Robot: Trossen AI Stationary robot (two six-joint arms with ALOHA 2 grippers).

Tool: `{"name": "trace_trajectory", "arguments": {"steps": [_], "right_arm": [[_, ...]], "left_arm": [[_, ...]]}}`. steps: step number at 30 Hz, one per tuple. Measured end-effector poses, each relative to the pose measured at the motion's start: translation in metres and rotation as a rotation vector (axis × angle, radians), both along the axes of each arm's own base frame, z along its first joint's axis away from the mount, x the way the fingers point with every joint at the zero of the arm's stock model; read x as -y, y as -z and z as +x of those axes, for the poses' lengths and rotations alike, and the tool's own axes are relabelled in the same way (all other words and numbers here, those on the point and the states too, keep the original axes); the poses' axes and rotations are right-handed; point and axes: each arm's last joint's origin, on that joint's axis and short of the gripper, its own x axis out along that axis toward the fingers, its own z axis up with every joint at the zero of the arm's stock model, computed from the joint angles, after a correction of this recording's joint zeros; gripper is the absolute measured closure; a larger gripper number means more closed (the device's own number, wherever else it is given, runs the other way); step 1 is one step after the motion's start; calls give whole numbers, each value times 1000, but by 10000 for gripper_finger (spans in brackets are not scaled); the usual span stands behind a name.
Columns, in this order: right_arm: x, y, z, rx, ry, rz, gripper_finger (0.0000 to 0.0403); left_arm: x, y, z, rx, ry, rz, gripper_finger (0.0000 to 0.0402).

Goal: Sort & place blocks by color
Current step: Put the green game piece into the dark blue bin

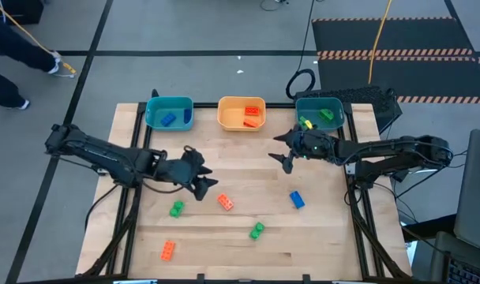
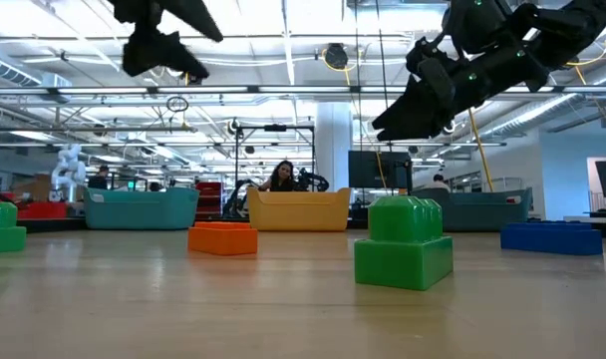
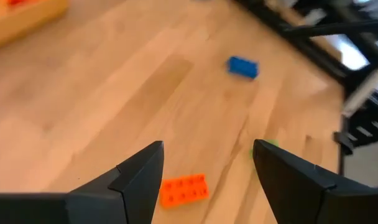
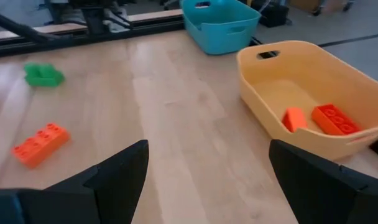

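Five loose blocks lie flat on the wooden table: a green block (image 1: 177, 209), an orange-red block (image 1: 225, 203), a blue block (image 1: 297, 199), a second green block (image 1: 257, 230) and a second orange-red block (image 1: 168, 250). My left gripper (image 1: 202, 183) is open and empty, raised above the table just left of the orange-red block, which shows between its fingers in the left wrist view (image 3: 184, 189). My right gripper (image 1: 283, 154) is open and empty, raised near the orange tray (image 1: 241, 113).
Three trays stand along the far edge: a teal tray (image 1: 169, 113) with blue blocks, the orange tray with orange-red blocks (image 4: 335, 119), and a teal tray (image 1: 319, 113) with green blocks. Black frame rails run along the table's sides. People show in the room beyond.
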Motion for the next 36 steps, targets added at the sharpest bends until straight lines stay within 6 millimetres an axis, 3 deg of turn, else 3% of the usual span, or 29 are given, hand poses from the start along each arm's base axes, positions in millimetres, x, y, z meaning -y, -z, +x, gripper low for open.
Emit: {"name": "trace_trajectory", "arguments": {"steps": [13,21,30,36], "right_arm": [[-8,0,2,8,-64,12,74],[-14,2,2,-24,-89,19,74],[-16,2,2,-25,-97,19,74],[-16,2,2,-23,-97,18,74]], "left_arm": [[47,26,22,-619,-43,-179,154],[65,25,-3,-1009,-205,-260,154],[87,27,-14,-1050,-255,-352,154],[83,52,-21,-1075,-303,-308,154]]}}
